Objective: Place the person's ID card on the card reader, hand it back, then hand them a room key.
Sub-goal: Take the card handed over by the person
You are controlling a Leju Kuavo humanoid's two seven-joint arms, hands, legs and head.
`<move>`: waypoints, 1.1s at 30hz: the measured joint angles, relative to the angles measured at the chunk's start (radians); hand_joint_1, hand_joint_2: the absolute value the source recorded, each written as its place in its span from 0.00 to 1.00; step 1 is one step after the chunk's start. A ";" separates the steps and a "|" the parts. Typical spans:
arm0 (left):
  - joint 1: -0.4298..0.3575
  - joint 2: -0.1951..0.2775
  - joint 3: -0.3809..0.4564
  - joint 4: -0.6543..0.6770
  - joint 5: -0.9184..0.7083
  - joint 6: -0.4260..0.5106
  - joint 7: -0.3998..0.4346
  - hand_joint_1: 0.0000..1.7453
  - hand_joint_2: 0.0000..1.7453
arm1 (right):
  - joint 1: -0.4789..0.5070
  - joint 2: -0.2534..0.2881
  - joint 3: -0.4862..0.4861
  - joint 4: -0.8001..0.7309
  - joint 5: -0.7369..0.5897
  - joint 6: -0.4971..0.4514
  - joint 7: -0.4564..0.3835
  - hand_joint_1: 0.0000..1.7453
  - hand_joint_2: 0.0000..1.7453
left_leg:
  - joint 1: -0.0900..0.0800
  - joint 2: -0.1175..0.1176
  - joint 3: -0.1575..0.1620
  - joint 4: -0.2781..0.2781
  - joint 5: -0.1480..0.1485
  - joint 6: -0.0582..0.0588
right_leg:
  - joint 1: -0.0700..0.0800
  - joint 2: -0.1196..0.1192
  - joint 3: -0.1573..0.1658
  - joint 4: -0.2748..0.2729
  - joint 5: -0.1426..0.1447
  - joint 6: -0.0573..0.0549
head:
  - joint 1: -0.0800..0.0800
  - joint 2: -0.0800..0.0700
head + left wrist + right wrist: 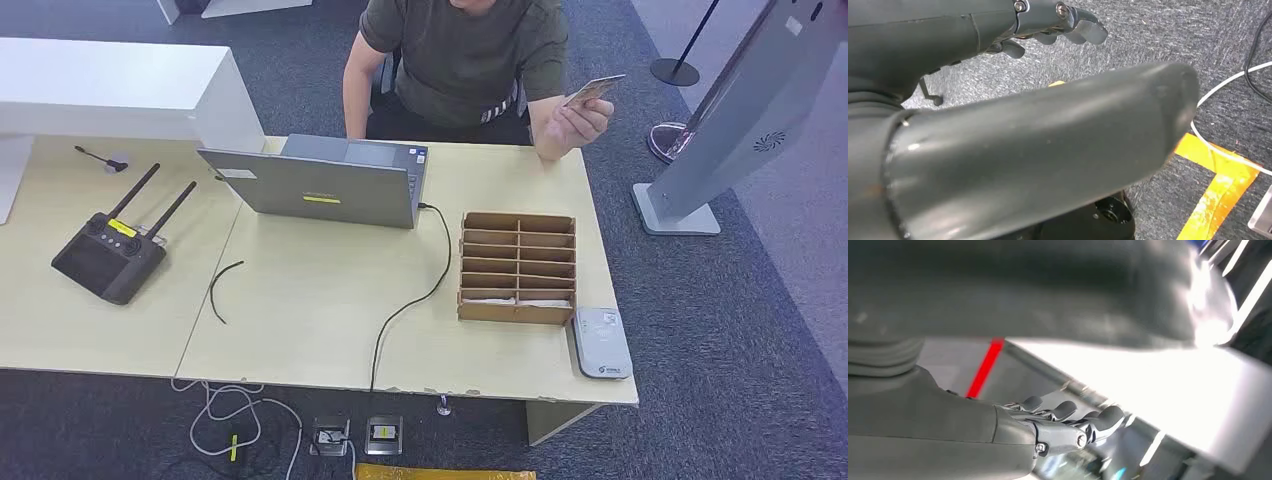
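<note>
Across the table a person holds a pale ID card (593,90) up in one raised hand. The white card reader (601,342) lies flat at the table's near right corner. Beside it stands a brown cardboard slot rack (518,267); something white shows in its nearest slots. In the left wrist view my left hand (1048,150) hangs over grey carpet, its fingers (1083,27) apart from the thick thumb and holding nothing. My right hand (1048,432) is in the right wrist view with its fingers stretched out and nothing in them.
A grey laptop (320,180) stands open at the table's middle, with a black cable (415,300) running off the near edge. A black remote controller (110,255) lies at the left. A grey kiosk (740,120) stands on the floor to the right.
</note>
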 joint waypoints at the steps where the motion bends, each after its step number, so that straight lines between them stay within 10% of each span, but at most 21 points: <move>1: 0.000 0.000 0.000 0.000 -0.001 -0.002 0.000 0.00 0.00 | 0.000 -0.009 0.011 -0.013 0.004 0.016 0.000 0.00 1.00 | 0.000 0.000 0.000 0.000 0.000 0.000 | 0.000 0.000 0.000 0.000 0.000 0.000 | 0.000 0.000; 16: -0.001 0.007 -0.003 0.000 -0.039 -0.032 -0.029 0.00 0.00 | -0.281 -0.187 0.356 -0.166 0.099 0.590 0.001 0.00 1.00 | 0.001 0.000 -0.003 0.000 0.001 -0.001 | 0.001 0.001 -0.001 0.001 0.000 0.000 | 0.000 0.000; 33: -0.004 0.011 -0.005 0.001 -0.062 -0.055 -0.005 0.00 0.00 | -0.710 -0.197 1.017 -0.098 0.092 0.720 0.002 0.00 1.00 | 0.003 -0.006 -0.006 0.000 0.003 -0.002 | 0.003 -0.005 -0.003 0.001 0.000 0.000 | 0.000 0.000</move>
